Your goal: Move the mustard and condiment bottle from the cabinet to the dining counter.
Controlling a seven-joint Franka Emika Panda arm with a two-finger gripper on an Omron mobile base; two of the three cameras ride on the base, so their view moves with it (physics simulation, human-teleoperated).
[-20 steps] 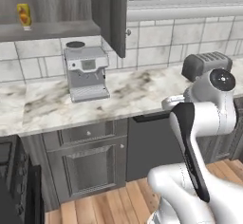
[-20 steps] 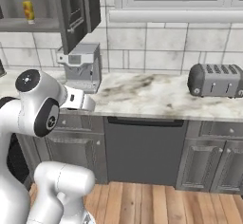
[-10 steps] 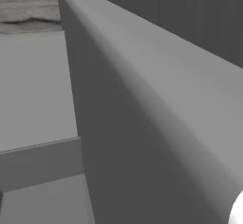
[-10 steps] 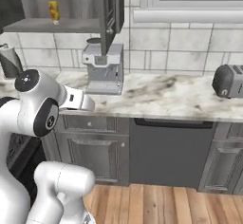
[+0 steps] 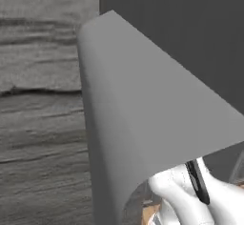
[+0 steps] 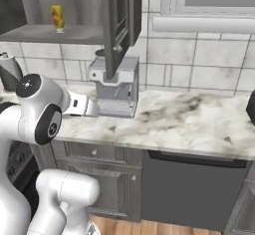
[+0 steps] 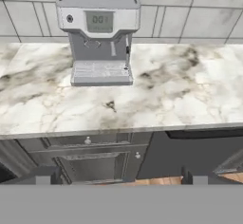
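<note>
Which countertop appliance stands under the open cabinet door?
The grey coffee machine, right beneath the cabinet door; the dark kettle stands off to its left.

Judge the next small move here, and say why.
Probably raise the open, empty hand toward the open cabinet's shelf and line up on the mustard. In the hand view it points low, at the coffee machine and the marble worktop, while the right base view shows the yellow bottle standing on the shelf above, untouched.
</note>
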